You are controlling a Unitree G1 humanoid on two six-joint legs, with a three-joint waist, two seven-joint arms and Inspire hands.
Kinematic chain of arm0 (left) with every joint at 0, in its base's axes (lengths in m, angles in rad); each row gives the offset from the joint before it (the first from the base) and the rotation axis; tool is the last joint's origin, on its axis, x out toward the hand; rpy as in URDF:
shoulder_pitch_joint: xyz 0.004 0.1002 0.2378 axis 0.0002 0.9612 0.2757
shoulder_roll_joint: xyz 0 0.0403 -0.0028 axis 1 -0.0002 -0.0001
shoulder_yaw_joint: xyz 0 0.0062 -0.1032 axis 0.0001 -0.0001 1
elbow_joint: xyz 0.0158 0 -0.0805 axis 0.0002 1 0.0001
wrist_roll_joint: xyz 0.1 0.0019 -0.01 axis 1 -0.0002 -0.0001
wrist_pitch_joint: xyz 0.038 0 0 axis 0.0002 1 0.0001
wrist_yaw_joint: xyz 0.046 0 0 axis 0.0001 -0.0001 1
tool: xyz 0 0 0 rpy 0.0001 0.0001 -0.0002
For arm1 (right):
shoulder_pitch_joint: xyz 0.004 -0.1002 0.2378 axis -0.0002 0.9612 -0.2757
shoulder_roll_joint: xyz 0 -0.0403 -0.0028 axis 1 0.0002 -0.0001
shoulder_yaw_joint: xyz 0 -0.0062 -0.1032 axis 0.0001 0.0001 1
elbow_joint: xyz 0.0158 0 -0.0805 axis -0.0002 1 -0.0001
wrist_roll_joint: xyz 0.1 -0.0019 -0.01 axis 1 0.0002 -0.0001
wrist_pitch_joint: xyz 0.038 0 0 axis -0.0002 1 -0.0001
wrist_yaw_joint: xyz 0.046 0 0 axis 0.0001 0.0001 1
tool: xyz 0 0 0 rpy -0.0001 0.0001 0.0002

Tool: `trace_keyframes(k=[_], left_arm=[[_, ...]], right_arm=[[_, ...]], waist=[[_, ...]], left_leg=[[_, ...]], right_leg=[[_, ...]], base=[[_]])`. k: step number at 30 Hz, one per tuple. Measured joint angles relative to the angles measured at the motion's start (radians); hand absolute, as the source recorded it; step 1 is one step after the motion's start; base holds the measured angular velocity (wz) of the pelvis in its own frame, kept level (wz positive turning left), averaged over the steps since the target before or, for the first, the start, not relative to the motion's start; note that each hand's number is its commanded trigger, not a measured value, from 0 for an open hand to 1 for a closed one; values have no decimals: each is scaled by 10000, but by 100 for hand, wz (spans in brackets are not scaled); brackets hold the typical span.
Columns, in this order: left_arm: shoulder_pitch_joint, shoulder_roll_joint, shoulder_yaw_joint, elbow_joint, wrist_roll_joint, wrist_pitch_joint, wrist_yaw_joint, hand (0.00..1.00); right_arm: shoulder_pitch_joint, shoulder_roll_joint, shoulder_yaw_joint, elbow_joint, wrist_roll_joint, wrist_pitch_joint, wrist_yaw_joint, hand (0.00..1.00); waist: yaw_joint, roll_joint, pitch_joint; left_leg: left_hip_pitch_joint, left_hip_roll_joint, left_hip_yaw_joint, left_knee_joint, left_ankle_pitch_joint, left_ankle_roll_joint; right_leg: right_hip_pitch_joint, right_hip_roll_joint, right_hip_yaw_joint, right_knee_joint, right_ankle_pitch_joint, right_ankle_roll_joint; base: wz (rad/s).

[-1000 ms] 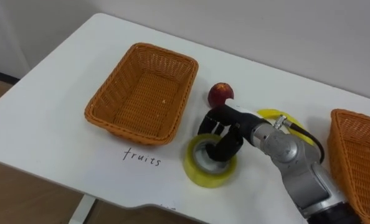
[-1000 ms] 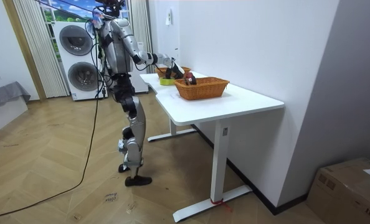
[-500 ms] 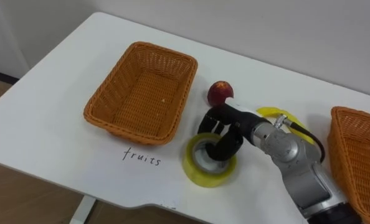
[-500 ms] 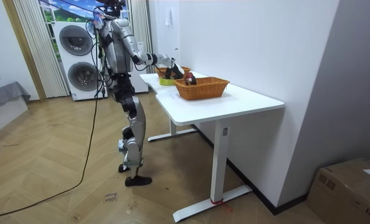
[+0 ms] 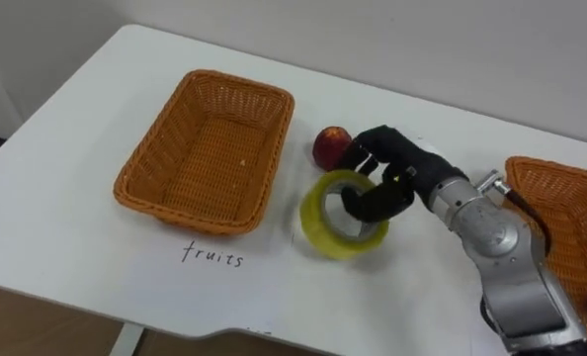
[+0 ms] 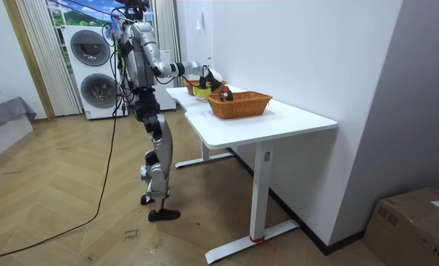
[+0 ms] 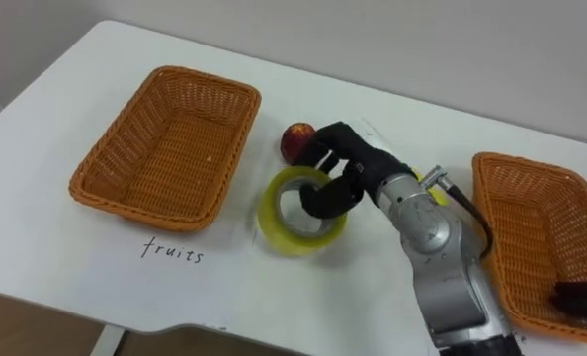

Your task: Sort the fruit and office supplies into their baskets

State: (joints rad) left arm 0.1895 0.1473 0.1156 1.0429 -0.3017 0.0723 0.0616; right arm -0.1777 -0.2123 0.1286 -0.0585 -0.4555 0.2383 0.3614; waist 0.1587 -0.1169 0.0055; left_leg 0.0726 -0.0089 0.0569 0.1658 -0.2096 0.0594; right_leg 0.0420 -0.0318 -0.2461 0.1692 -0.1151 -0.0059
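My right hand [image 5: 394, 164] is shut on a yellow tape roll [image 5: 322, 233], fingers hooked through its hole. The roll is tilted on edge, just off the white table [image 5: 96, 247]. A red fruit [image 5: 329, 146] lies on the table right behind the roll, touching neither basket. At the left stands an empty wicker basket [image 5: 135, 191] with "fruits" handwritten on the table in front of it. A second wicker basket [image 7: 531, 198] stands at the right, with a dark object [image 7: 580, 294] in its near corner. In the room view I stand at the table's long side with my right arm stretched over it.
The table's front edge [image 5: 205, 331] runs close below the roll, and a white wall [image 5: 452, 40] rises behind the table. In the room view, washing machines [image 6: 94, 70] stand behind me across a wooden floor, and a cardboard box [image 6: 415, 222] sits at the room view's right.
My right hand has closed through the tape roll and raised it from flat on the table to tilted on edge. The eye view has shifted a little.
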Motion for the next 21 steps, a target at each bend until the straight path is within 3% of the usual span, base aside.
trace_keyframes(k=[4, 11, 21], left_arm=[[131, 4, 34, 129, -9, -142, -53, 0], [403, -53, 407, 217, -11, -293, -32, 0], [527, -166, 593, 285, -6, -293, -69, 0]], right_arm=[[57, -2, -485, -499, 125, -126, -172, 100], [67, -124, -1427, -781, 1591, -563, -1461, 100], [67, -277, -2026, -779, 1805, -645, -2223, 100]], waist=[[-208, 5, -16], [-436, -24, -40], [-564, 71, -83]], left_leg=[[-22, -2, 25, 15, 10, 2], [53, 6, 170, 4, 10, 4], [85, 4, 194, 13, 8, 7]], right_leg=[[-17, -5, 18, 7, 14, 23], [5, 9, 151, 17, 25, 39], [24, 18, 230, 17, 38, 57]], base=[[-2], [-6], [0]])
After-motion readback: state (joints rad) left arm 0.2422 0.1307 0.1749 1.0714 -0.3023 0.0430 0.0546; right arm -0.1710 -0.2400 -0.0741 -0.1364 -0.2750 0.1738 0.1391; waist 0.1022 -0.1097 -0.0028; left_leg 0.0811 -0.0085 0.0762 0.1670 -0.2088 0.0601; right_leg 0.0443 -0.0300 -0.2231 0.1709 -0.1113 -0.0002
